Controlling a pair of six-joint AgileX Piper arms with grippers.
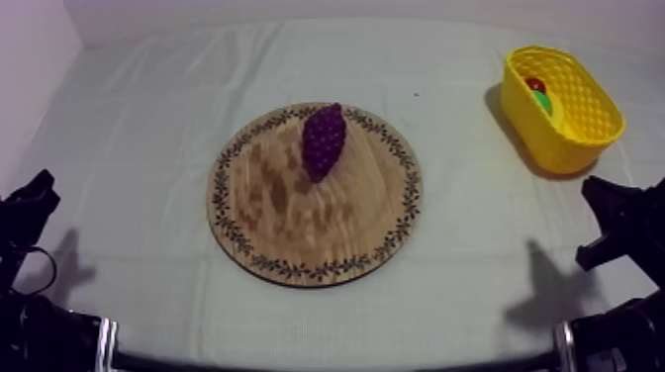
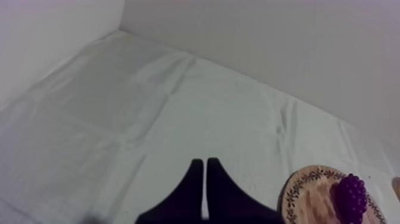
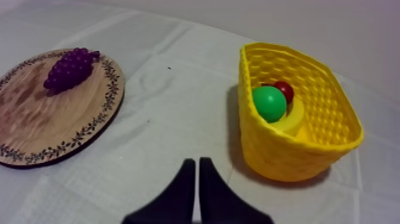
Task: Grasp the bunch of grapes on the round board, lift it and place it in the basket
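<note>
The bunch of grapes [image 1: 324, 140] lies on the wooden board [image 1: 315, 232]. It is dark purple and rests on its side on the far part of the board, its stem end lying over the patterned rim. The board sits flat near the middle of the grey-white cloth [image 1: 148, 129].

The yellow basket [image 1: 584, 114] stands at the far right of the table, well apart from the board, with bare cloth between them. Inside it a small red fruit [image 3: 284, 89] lies touching a green round fruit [image 3: 269, 103]. Both rest on a pale yellow piece [image 3: 294, 119] that may be another toy fruit, though too little of it shows to tell its kind.

The left gripper [image 2: 205, 162] is clenched on nothing, its two black fingers lying together as a narrow wedge. It hangs over bare cloth at the left side of the table, and the board with the grapes is well off to its side.

The right gripper [image 3: 197, 161] is likewise closed and holds nothing, its fingers pressed together. It points at the strip of cloth between the board and the basket, nearer the basket and touching neither.

In the top view both arms sit low at their own sides of the table, each casting a soft shadow on the cloth.
</note>
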